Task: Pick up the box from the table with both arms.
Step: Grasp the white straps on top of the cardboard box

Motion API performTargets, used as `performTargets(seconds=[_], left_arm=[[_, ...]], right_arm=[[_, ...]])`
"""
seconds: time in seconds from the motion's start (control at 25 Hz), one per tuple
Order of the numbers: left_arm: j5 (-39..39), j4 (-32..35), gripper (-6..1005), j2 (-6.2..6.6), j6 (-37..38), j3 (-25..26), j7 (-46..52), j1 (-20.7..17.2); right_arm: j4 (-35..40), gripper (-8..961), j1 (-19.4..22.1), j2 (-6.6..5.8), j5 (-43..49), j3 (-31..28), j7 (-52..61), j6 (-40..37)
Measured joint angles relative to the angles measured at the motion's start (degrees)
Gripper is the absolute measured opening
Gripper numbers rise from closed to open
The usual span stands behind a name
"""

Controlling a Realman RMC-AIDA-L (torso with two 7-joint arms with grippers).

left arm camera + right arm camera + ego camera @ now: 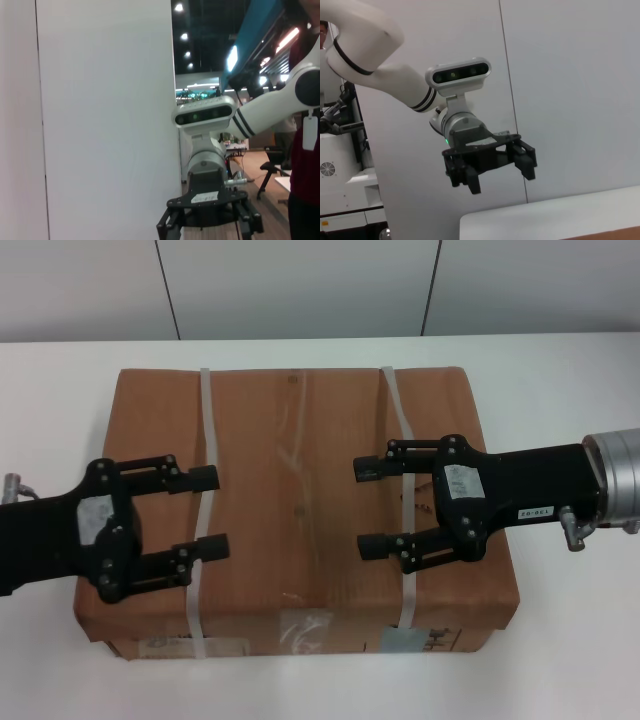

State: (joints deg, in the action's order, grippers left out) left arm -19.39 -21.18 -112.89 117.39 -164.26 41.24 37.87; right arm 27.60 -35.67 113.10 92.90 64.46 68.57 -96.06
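The box (300, 510) sits flat on the table (560, 660), roughly mid-scene, long side running left to right. Brown paper top, creased. Two whitish straps cross it from far edge to near edge: left strap (208, 440), right strap (398, 430). Near side face carries labels (410, 640) and some black print, partly readable at best.

Left gripper (212, 512) reaches in from the left, over the box's left part, fingers pointing right. Fingers spread partway apart, nothing between them; the left strap runs just under the fingertips. Whether they touch the paper or hang above it cannot be told from the head view.

Right gripper (364, 506) comes in from the right, over the box's right-centre, fingers pointing left toward the other gripper. Spread wide, holding nothing. Its body lies across the right strap. Silver wrist (612, 480) at the right edge, past the box.

Right wrist view: left gripper (492, 167) seen against a pale wall, fingers parted, empty, table edge below.

Left wrist view: right gripper's body (207, 210) low in view, white panel (100, 120) beside it
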Motion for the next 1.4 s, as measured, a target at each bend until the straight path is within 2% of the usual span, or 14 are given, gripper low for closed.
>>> performTargets(seconds=[0.12, 0.2, 0.64, 0.8, 1.0, 1.16, 1.4], left_arm=[[0.3, -1.8, 624, -1.33, 0.0, 0.0, 0.2, 0.8], [0.3, -2.0, 623, -1.54, 0.0, -0.1, 0.2, 0.8], [0.3, -2.0, 622, -1.76, -0.6, -0.1, 0.7, 0.9], [-2.2, -2.1, 621, -1.92, -3.4, 0.1, 4.6, 0.9], [-8.7, -3.3, 621, -3.05, -12.0, 0.1, 14.0, 0.7], [-11.7, -3.5, 620, -3.61, -17.5, 0.1, 19.2, 0.3], [-13.0, -2.4, 619, -4.02, -23.5, 0.1, 25.2, 0.1]], right_arm=[[0.0, 879, 0.1, 0.01, 0.0, 0.0, -0.3, 0.0], [0.0, 879, 0.2, 0.01, 0.0, 0.0, -0.6, 0.0], [0.0, 879, 0.7, 0.18, 0.0, 0.0, -0.9, 0.6], [-0.4, 879, 1.3, 0.34, 0.0, -3.9, -0.5, 1.7], [-0.5, 878, 3.7, 0.71, 0.0, -12.6, 4.9, 9.5], [-1.0, 878, 4.6, 0.39, 0.1, -13.7, 11.7, 17.0], [-3.8, 878, 4.6, 0.19, 0.6, -11.8, 17.7, 24.1]])
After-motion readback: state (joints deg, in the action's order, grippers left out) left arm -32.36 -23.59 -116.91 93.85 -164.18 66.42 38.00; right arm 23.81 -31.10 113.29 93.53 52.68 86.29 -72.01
